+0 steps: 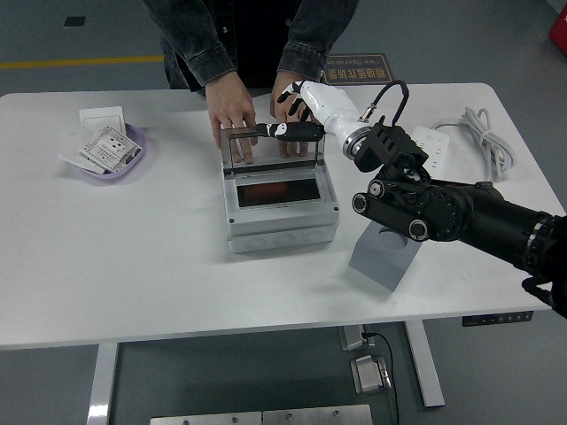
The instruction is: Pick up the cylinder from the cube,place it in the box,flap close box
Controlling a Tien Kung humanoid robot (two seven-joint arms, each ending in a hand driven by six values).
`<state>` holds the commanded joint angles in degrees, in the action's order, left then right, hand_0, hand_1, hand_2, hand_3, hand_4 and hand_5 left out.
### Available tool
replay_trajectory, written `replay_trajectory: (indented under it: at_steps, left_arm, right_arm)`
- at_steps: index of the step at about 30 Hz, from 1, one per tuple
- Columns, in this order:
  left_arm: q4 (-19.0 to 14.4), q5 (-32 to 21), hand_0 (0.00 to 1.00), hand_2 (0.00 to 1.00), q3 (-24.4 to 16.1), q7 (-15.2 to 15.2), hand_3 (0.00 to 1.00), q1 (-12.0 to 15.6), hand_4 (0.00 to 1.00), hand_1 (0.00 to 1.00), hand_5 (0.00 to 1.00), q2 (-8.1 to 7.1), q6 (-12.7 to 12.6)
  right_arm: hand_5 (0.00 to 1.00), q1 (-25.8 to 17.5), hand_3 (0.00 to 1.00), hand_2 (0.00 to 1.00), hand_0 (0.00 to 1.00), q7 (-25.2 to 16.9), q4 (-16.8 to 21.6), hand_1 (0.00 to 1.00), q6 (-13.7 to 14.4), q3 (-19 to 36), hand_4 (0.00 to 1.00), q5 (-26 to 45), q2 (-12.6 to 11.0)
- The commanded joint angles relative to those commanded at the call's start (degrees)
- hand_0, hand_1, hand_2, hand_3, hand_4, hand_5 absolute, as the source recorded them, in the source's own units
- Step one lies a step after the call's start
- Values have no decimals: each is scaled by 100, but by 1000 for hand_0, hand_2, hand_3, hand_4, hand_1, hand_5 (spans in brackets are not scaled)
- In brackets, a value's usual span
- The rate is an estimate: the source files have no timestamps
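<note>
We can read nothing for certain: the floor sign (356,67) beyond the table carries yellow-orange print too small to make out, and the packets in the purple tray (133,159) show illegible print.

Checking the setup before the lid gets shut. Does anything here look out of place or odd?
One thing: the box's clear lid stands upright, and a person's hands rest on the table right behind it, close to the right hand at the lid's top edge. Otherwise nothing looks spilled or damaged; the cube sits beside the box.

White table (159,257) carries box (282,217), cube (383,257), bowl (138,135), cable (483,137).
</note>
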<state>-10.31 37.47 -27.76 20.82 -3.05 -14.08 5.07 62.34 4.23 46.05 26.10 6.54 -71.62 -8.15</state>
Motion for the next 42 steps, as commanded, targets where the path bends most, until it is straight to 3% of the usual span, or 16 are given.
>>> replay_trajectory:
  at_steps: [21, 33, 34, 39, 40, 42]
  left_arm:
    - [0, -37, 654, 569, -32, -40, 556, 47, 454, 677, 31, 29, -17]
    - [0, -36, 654, 570, -78, -40, 557, 89, 457, 677, 31, 40, -24]
    - [0, -48, 654, 571, -68, -44, 558, 90, 458, 677, 31, 41, -27]
    - [0, -34, 654, 571, -84, -49, 558, 89, 458, 677, 31, 51, -32]
    - [0, -21, 653, 571, -98, -46, 558, 89, 461, 679, 33, 54, -31]
    - [0, 12, 653, 571, -131, -38, 558, 93, 461, 679, 33, 62, -30]
  right_arm:
    - [763, -552, 706, 578, 552, 128, 1442, 472, 14, 127, 992, -767, -794]
    - [764, -1008, 697, 575, 501, 337, 2300, 444, -149, 406, 986, -1202, -1257]
    - [766, -1032, 489, 510, 425, 344, 2332, 411, -152, 438, 982, -1218, -1275]
    - [766, -1157, 489, 510, 425, 405, 2422, 411, -182, 674, 982, -1347, -1358]
    - [773, -1202, 434, 470, 410, 427, 2441, 402, -194, 765, 982, -1401, -1386]
    - [773, -1345, 434, 470, 410, 491, 2507, 402, -226, 1002, 982, -1571, -1467]
